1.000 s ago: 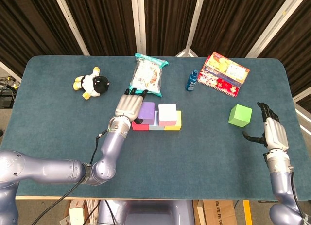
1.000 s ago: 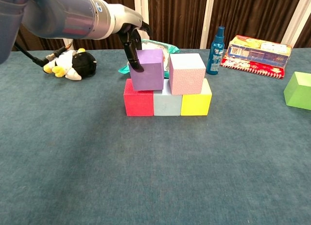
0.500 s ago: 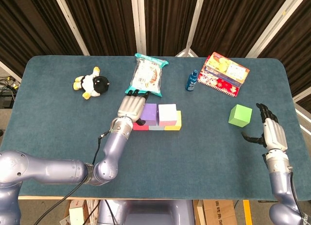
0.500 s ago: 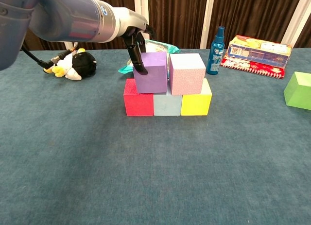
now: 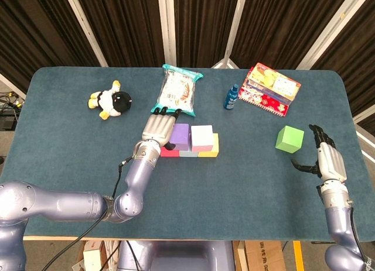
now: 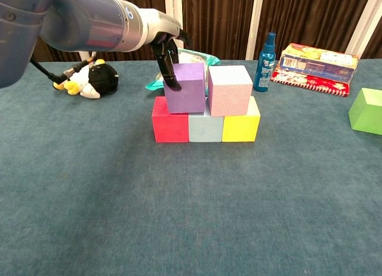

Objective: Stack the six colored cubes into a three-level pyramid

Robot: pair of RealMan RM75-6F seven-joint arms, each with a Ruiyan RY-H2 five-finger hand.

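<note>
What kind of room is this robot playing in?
Probably a robot lab or test room, not a home. A table covered in blue-green cloth stands before dark curtains, and cables and cardboard boxes lie on the floor around it.

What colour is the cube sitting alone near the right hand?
Green. The lone cube shows best in the head view, apart from the stack.

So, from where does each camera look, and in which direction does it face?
Head view: sits high, looks steeply down on the whole table; shows the left hand with its arm, and the right hand.
Chest view: sits low at the near edge, looks slantingly down across the table at the cube stack; shows only the left arm and hand.
Both share the purple cube, pink cube, green cube and blue bottle.
</note>
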